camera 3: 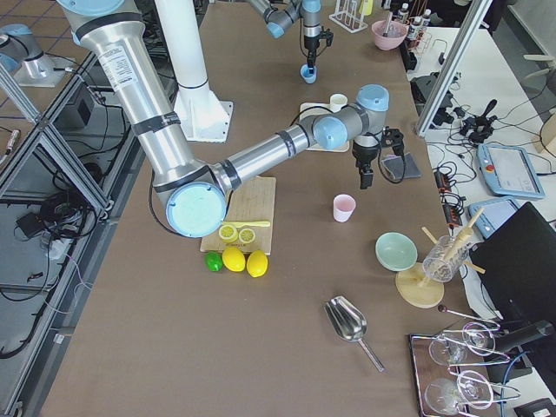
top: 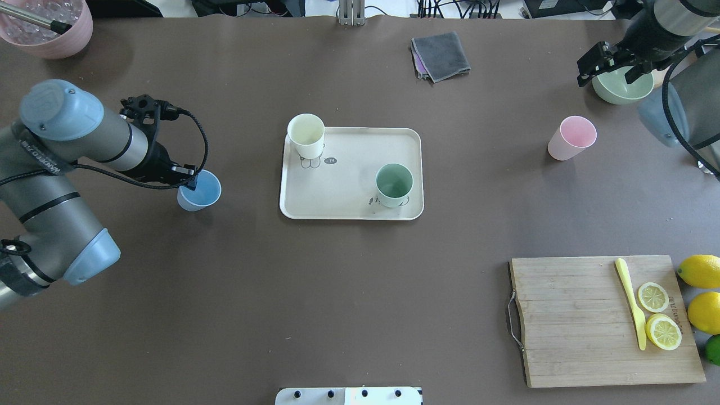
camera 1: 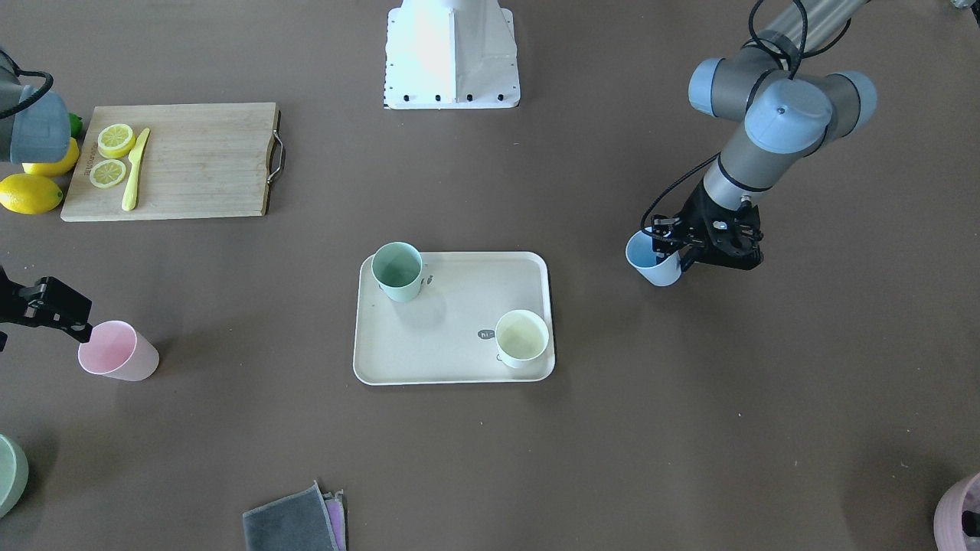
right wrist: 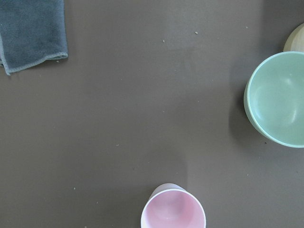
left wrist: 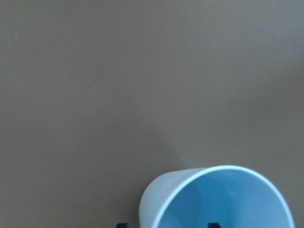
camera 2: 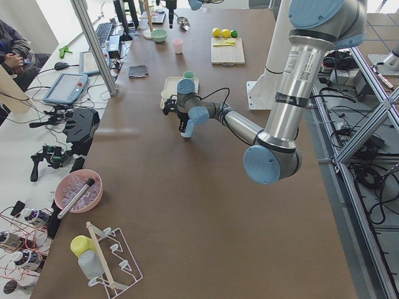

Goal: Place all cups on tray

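The beige tray lies mid-table with the mint green cup and the cream-yellow cup standing on it. My left gripper is closing on the light blue cup, which is tilted just left of the tray. In the left wrist view one finger is inside the cup and one is outside. The pink cup stands upright on the table right of the tray. My right gripper is open and empty, raised above the table just beyond the pink cup.
A green round dish sits under the right gripper. A grey cloth lies at the far edge. A wooden cutting board with lemon slices and a yellow knife is near right. A mauve pot stands far left.
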Controlling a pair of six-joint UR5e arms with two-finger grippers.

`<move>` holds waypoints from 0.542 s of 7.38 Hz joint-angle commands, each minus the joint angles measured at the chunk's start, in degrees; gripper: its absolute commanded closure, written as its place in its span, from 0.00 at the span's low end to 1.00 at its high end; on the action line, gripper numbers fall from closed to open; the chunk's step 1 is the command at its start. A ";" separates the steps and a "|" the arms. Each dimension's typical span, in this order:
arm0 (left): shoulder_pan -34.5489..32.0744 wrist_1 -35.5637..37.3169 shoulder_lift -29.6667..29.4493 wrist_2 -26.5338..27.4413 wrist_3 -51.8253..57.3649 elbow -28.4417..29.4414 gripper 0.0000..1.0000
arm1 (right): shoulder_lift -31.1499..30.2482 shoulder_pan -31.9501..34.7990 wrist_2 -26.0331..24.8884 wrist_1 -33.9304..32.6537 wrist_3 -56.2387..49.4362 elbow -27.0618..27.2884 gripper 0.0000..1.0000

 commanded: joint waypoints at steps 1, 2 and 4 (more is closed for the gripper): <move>1.46 5.27 -6.32 -0.05 -4.84 -0.04 1.00 | -0.49 0.25 0.00 0.04 -0.14 -0.14 0.00; 1.99 5.19 -6.85 0.30 -6.18 0.05 1.00 | -0.49 0.51 0.00 0.04 -0.05 -0.14 0.00; 2.00 5.36 -7.47 0.13 -6.28 -0.13 1.00 | -0.49 0.69 0.53 0.04 0.04 -0.05 0.00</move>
